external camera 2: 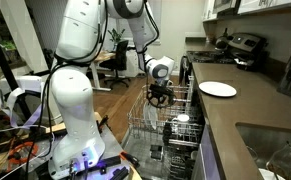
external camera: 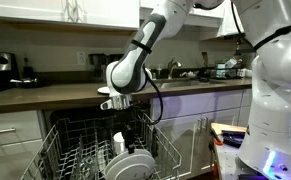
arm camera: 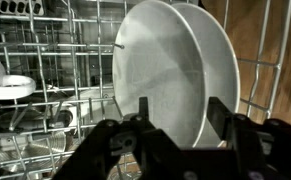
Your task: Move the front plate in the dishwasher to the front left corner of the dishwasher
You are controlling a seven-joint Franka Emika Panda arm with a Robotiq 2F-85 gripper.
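Arm, exterior view: gripper (external camera: 120, 108) low over dishwasher (external camera: 85, 150) rack.
Rack, exterior view: gripper (external camera 2: 158, 95) just above it; jaw gap can't tell here.
Plate (arm camera: 170, 70), wrist view: upright in prongs, fingers (arm camera: 221, 118) spread wide, seemingly straddling its rim, nothing clamped.
Progress: plate not lifted; left are the grasp, the carry to the front left corner, and reracking.

Just beyond the matt black plastic hand (arm camera: 182, 125), the round white glazed ceramic plate (arm camera: 170, 65) looks smooth and softly glossy. Beside it, the pale coated-wire rack (arm camera: 55, 80) gleams faintly.
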